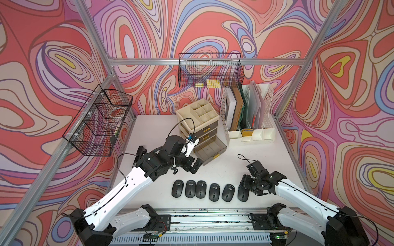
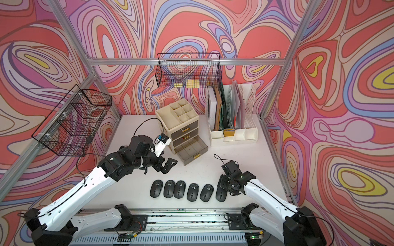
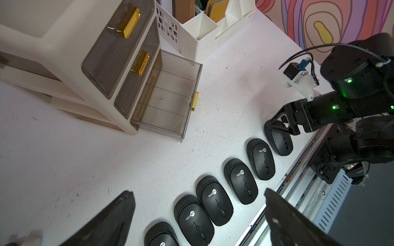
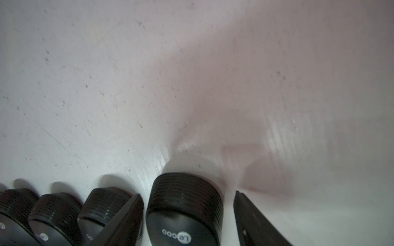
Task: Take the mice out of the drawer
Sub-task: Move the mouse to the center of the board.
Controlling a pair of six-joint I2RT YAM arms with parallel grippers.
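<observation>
Seemingly finished: the drawer stands pulled out and empty, and the six mice lie in a row on the table, in front of the drawer and well apart from it.
The right gripper straddles the end mouse of that row, fingers partly open, one nearly touching it, a gap beside the other, clamping nothing. A sideways pull-away could, I judge, drag it or knock its neighbour. The left gripper hangs wide open and empty just beside the drawer's front corner, where a careless swing could bump it.

White arm shells, black joints, looping black cables.
</observation>
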